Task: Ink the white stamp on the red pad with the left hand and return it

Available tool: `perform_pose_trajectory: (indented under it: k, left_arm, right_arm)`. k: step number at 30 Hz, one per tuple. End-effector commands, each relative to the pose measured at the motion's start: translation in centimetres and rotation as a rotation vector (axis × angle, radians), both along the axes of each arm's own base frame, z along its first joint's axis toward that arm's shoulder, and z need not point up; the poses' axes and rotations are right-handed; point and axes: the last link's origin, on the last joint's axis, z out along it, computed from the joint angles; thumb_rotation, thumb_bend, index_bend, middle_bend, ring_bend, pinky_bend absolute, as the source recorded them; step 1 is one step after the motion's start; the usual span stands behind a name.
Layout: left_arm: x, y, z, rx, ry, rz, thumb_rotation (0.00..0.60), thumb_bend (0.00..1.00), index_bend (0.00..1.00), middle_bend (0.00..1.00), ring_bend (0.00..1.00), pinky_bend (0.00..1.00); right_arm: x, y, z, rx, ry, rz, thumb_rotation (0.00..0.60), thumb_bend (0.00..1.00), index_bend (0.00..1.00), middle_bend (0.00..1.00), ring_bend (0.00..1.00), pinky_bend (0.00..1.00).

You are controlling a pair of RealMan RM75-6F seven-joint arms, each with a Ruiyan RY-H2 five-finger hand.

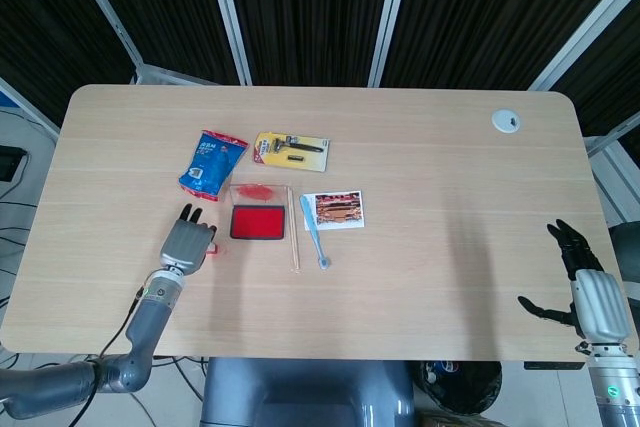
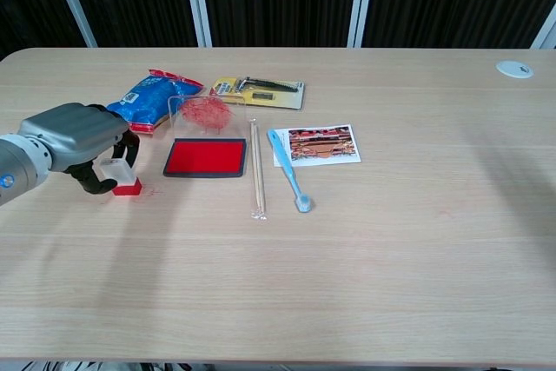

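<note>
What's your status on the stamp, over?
Left robot hand closed around the white stamp, stamp upright on the table left of the red pad. Right robot hand open, idle at the table edge. Path to pad clear.

A pale wood-grain worktop (image 1: 420,177) with rounded corners carries everything. Toward its left side lies a red ink pad (image 1: 258,222) in a dark tray, with its clear lid (image 2: 201,111) just behind it. Left of the pad stands the white stamp (image 2: 122,174) with a red base. Farther back lie a blue packet (image 1: 212,163) and a yellow carded razor (image 1: 291,149). Right of the pad lie a long wrapped stick (image 1: 292,228), a blue toothbrush (image 1: 314,230) and a small picture card (image 1: 334,210). A white round cap (image 1: 506,121) sits in the far right corner.
</note>
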Motion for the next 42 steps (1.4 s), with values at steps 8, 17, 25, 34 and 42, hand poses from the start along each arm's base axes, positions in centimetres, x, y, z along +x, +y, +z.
perform_pose_trajectory:
  k: [8, 17, 25, 34, 42]
  left_arm:
    - [0.3, 0.0, 0.0, 0.021, -0.005, -0.022, 0.600, 0.51, 0.60, 0.61, 0.32, 0.36]
    - [1.4, 0.0, 0.4, 0.057, -0.019, -0.108, 0.600, 0.53, 0.65, 0.66, 0.45, 0.51]
    - [3.3, 0.8, 0.0, 0.070, -0.052, -0.153, 0.600, 0.55, 0.68, 0.70, 0.50, 0.56]
    - [5.9, 2.6, -0.9, 0.103, -0.026, -0.229, 0.600, 0.55, 0.72, 0.74, 0.54, 0.60]
    - [7.5, 3.9, -1.9, 0.115, 0.011, -0.213, 0.600, 0.55, 0.74, 0.76, 0.56, 0.60]
  right_arm:
    - [0.0, 0.0, 0.0, -0.001, 0.001, -0.001, 0.600, 0.12, 0.00, 0.00, 0.00, 0.19]
    - [0.0, 0.0, 0.0, -0.002, 0.001, -0.001, 0.600, 0.12, 0.00, 0.00, 0.00, 0.19]
    - [0.0, 0.0, 0.0, -0.001, -0.003, -0.003, 0.600, 0.12, 0.00, 0.00, 0.00, 0.18]
    - [-0.1, -0.1, 0.1, -0.001, -0.008, -0.008, 0.600, 0.12, 0.00, 0.00, 0.00, 0.19]
    - [-0.1, -0.1, 0.1, 0.002, -0.008, -0.007, 0.600, 0.12, 0.00, 0.00, 0.00, 0.19]
